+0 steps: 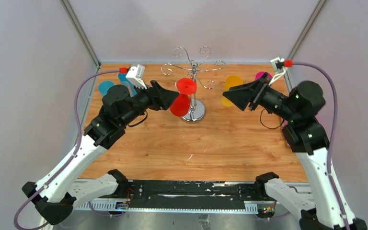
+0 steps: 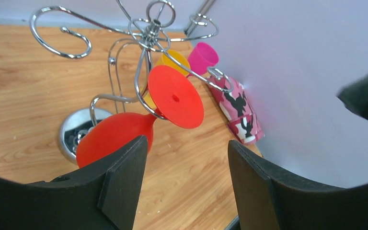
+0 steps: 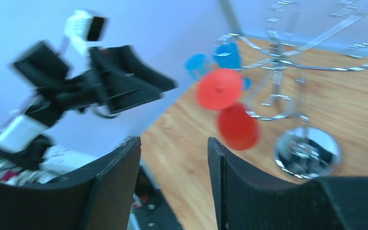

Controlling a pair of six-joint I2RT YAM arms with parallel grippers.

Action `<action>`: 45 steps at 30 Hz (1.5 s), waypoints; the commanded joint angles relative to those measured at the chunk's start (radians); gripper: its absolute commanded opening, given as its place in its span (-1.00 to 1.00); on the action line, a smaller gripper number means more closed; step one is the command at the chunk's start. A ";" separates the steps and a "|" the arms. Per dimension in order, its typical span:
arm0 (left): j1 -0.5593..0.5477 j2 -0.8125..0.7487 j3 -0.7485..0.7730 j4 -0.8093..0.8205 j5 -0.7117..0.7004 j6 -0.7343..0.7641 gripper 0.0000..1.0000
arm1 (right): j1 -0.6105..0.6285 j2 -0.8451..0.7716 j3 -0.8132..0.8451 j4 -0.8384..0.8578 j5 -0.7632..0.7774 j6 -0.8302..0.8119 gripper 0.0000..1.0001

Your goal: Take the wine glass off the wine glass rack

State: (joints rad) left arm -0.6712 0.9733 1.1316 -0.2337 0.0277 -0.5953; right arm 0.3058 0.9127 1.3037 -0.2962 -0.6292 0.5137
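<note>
At table centre, the wine glass (image 1: 180, 105) hangs upside down from a curled arm of the wine glass rack (image 1: 197, 114). Its red foot is caught up in the wire and its bowl is low. The long axis is tilted, with the bowl leaning toward the left arm. The left gripper (image 1: 175, 97) is just beside the bowl, jaws wide and empty. The right gripper (image 1: 226, 93) is well apart, jaws parted and empty.

Step, as judged: approach, before the grasp. The next move calls for closing on the bowl or stem, then sliding the foot out along the wire.

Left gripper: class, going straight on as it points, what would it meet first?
Most likely the red wine glass hanging on the wine glass rack, just ahead of the left gripper; depth is uncertain.
</note>
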 commanded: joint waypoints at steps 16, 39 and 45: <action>-0.007 -0.244 -0.013 -0.161 -0.151 0.042 0.35 | 0.285 0.128 -0.372 0.688 0.106 0.476 0.19; -0.007 -0.315 -0.016 -0.229 -0.210 0.108 0.37 | 0.307 0.277 -0.375 0.781 0.321 0.537 -0.03; -0.007 -0.310 -0.023 -0.215 -0.196 0.103 0.38 | 0.357 0.181 -0.376 0.709 0.398 0.494 -0.01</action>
State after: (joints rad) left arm -0.6712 0.6655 1.1206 -0.4583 -0.1646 -0.5041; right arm 0.6201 1.1599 0.9142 0.4164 -0.3088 1.0500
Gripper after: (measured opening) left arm 0.686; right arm 0.480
